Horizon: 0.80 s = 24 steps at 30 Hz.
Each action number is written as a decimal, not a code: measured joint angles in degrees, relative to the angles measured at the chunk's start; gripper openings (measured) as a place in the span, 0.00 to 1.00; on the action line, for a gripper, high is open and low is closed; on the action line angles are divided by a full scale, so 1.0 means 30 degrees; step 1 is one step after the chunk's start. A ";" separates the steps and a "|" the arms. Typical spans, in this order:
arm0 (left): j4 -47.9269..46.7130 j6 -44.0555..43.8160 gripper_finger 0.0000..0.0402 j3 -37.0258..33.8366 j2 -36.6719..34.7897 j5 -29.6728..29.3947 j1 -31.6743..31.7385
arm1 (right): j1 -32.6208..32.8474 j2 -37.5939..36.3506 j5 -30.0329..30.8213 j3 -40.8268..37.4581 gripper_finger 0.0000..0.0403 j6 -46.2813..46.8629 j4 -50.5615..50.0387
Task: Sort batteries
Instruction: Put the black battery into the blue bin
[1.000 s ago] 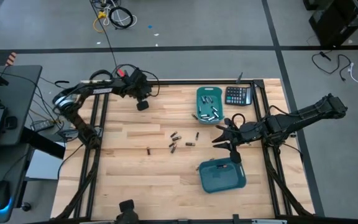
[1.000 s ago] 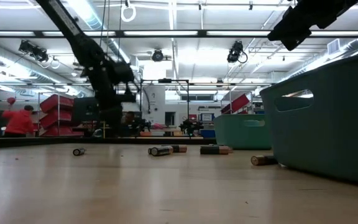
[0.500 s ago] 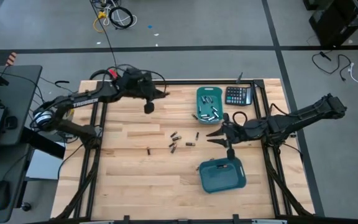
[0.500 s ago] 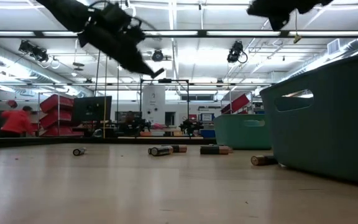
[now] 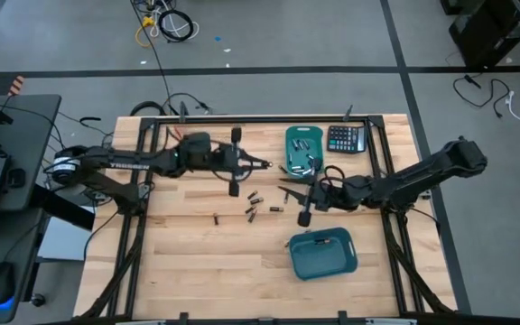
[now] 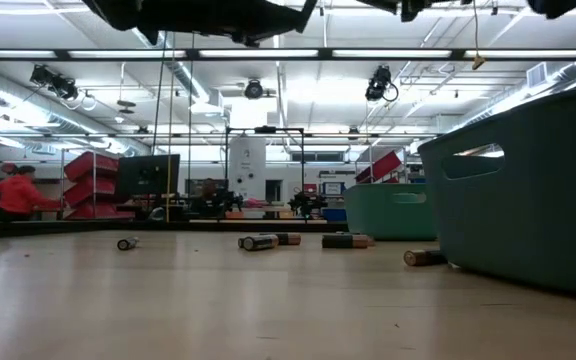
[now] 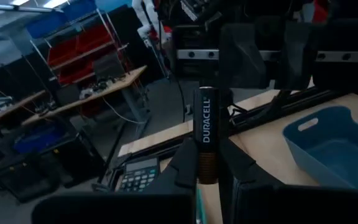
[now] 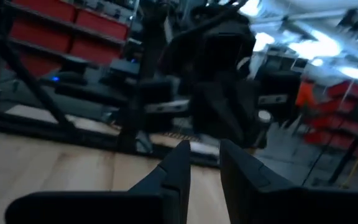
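Left pincer (image 7: 205, 177) clamps Duracell battery (image 7: 204, 134), long axis running straight out along fingers; right pincer (image 8: 204, 163) slightly parted, empty.

You are in a robotics lab or workshop: strip lights (image 6: 268, 54) run along the ceiling at the top, red storage bins (image 6: 93, 165) sit on shelving at left, cables (image 5: 165, 23) lie on the floor.
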 joint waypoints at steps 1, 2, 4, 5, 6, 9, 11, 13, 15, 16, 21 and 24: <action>0.0502 0.0098 0.04 -0.0211 0.0196 -0.0367 -0.0293 | 0.0002 0.0521 0.0000 0.0000 0.18 -0.0467 0.0979; 0.0958 0.0223 0.04 -0.0348 0.0351 -0.0512 -0.0483 | 0.0016 0.0946 0.0005 0.0000 0.18 -0.0892 0.1845; 0.1580 0.0404 0.04 -0.0653 0.0529 -0.0634 -0.0762 | 0.0082 0.1820 0.0627 0.0000 0.19 -0.1126 0.3746; 0.2148 0.0426 0.04 -0.0777 0.0601 -0.0750 -0.0882 | 0.0087 0.2182 0.1206 0.0000 0.19 -0.1127 0.4600; 0.2740 0.0435 0.04 -0.0932 0.0687 -0.0837 -0.0985 | 0.0074 0.2504 0.1709 0.0000 0.19 -0.1245 0.5227; 0.4071 0.0440 0.04 -0.1401 0.0798 -0.1174 -0.1230 | 0.0049 0.3499 0.1867 -0.0002 0.19 -0.1878 0.7158; 0.4366 0.0435 0.04 -0.1480 0.0799 -0.1225 -0.1328 | 0.0077 0.4077 0.1867 -0.0007 0.19 -0.2379 0.8399; 0.4370 0.0441 0.04 -0.1517 0.0799 -0.1281 -0.1347 | 0.0082 0.4475 0.1982 -0.0007 0.20 -0.2684 0.9396; 0.4312 0.0438 0.04 -0.1539 0.0802 -0.1386 -0.1402 | 0.0071 0.4775 0.2375 -0.0007 0.21 -0.3171 1.0137; 0.4315 0.0441 0.04 -0.1539 0.0804 -0.1457 -0.1414 | 0.0058 0.4929 0.2610 -0.0007 0.22 -0.3316 1.0487; 0.4334 0.0437 0.04 -0.1539 0.0806 -0.1546 -0.1430 | -0.0086 0.4969 0.3290 -0.0007 0.27 -0.3534 1.0873; 0.4410 0.0440 0.04 -0.1539 0.0862 -0.1581 -0.1509 | -0.0222 0.4969 0.3201 -0.0007 0.29 -0.3430 1.0976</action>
